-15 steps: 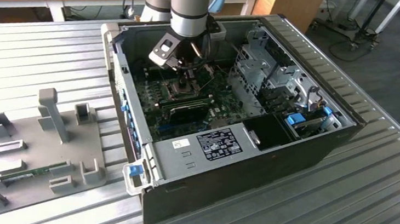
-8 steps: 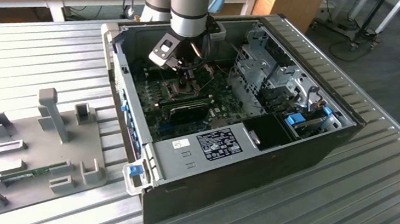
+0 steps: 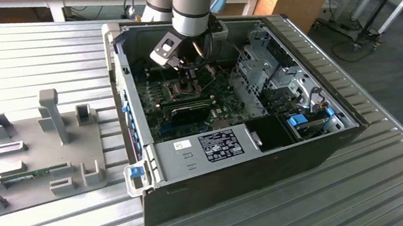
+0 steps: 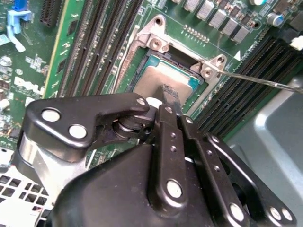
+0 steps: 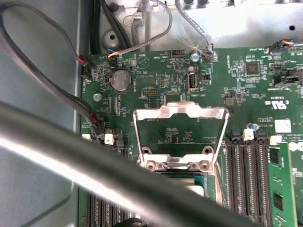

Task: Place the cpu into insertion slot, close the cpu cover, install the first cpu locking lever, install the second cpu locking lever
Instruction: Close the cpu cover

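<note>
The cpu (image 4: 161,78) lies flat in the insertion slot (image 4: 152,42), silver top up, on the green board inside the computer case (image 3: 257,151). My gripper (image 4: 169,94) hangs straight over it, its thin black fingers (image 4: 166,111) pressed together with the tip at the chip's near edge. In the exterior view the gripper (image 3: 187,83) reaches down into the case above the slot (image 3: 183,93). The cpu cover (image 5: 180,110) is swung back open, and its silvery frame stands up from its hinge. A thin locking lever (image 4: 265,83) sticks out beside the socket.
Long black memory slots (image 4: 90,42) flank the socket on both sides. Cables (image 5: 42,94) run along the case wall, and one thick cable crosses the first wrist view. A grey fixture plate (image 3: 35,152) lies on the ribbed metal table at the exterior view's left.
</note>
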Robot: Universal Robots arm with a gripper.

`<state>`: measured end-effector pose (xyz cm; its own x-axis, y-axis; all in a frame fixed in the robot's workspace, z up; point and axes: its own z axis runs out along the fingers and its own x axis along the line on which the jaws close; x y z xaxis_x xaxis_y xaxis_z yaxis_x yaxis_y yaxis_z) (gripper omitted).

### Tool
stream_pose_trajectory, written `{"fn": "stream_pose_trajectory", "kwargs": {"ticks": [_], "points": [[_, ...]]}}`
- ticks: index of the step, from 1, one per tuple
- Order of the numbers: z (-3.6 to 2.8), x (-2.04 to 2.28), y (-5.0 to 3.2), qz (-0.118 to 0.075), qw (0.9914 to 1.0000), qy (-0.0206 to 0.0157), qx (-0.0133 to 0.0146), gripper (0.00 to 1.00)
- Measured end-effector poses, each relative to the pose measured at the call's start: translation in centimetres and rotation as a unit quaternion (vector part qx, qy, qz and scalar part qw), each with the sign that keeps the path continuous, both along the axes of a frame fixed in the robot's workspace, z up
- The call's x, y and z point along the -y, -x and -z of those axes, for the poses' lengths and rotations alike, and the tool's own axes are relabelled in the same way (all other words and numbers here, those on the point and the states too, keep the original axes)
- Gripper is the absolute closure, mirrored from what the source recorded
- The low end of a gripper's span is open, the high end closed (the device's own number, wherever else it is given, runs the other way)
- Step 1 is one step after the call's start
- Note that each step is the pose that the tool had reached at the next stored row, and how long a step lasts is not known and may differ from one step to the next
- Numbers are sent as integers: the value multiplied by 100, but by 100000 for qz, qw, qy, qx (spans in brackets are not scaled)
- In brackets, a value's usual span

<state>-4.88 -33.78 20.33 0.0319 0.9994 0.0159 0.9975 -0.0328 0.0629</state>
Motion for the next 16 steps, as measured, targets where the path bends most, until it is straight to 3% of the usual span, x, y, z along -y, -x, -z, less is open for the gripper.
{"fn": "stream_pose_trajectory", "kwargs": {"ticks": [7, 16], "points": [[-133, 1, 1, 6, 100000, 13, -10, 90], [-385, 1, 1, 6, 100000, 6, -5, 90]]}}
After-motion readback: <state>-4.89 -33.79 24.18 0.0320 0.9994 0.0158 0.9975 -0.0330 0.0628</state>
